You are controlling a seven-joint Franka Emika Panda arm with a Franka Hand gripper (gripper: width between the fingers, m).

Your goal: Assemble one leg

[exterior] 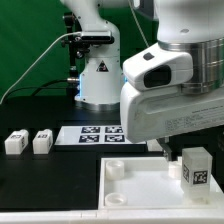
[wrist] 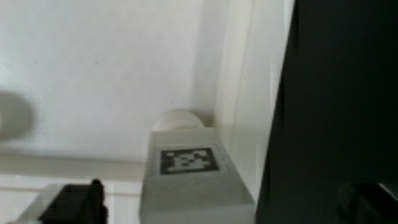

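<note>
A leg [exterior: 195,169], a small white block with a black-and-white tag on its face, stands upright on the right part of the large white panel [exterior: 135,185]. My gripper [exterior: 177,155] hangs just above and beside it, and one dark finger [exterior: 162,149] shows to the leg's left. In the wrist view the same leg [wrist: 189,165] lies between my two fingertips [wrist: 71,204] with a gap on each side. The gripper [wrist: 222,206] is open and touches nothing. Two more legs [exterior: 15,142] [exterior: 41,142] lie on the table at the exterior view's left.
The marker board [exterior: 98,133] lies flat behind the panel. The arm's white base [exterior: 98,80] stands at the back with cables. The panel has round corner sockets [exterior: 116,167], and one shows in the wrist view [wrist: 9,115]. A white edge [wrist: 338,90] borders the panel.
</note>
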